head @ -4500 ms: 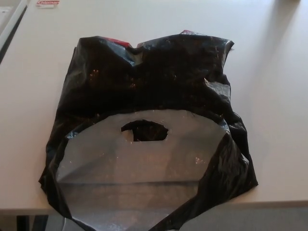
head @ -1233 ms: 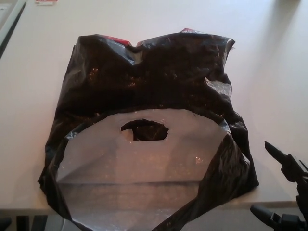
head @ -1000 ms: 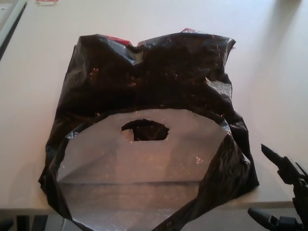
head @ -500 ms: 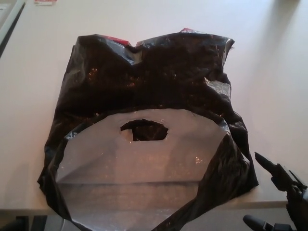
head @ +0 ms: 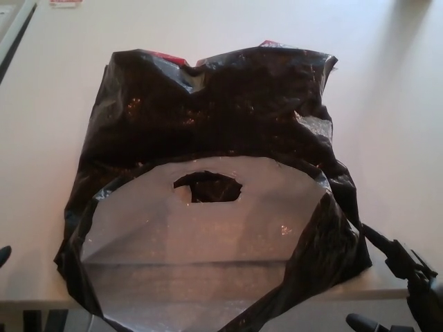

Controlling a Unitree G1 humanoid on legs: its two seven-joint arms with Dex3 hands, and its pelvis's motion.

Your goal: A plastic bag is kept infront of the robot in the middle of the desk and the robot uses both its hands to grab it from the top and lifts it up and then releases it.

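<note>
While the black plastic bag [head: 214, 138] lies crumpled mid-desk [head: 387, 104], its grey mouth overhanging the near edge, the right hand [head: 398, 287] sits at the near right, fingers spread wide and empty, 1 fingertip just beside the bag's right edge; only a tip of the left hand [head: 3, 254] shows, its fingers impossible to judge

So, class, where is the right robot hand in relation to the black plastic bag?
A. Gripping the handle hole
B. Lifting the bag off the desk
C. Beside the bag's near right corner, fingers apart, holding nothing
C: the right robot hand sits open by the near right corner of the black plastic bag, which lies flat on the desk.
</note>
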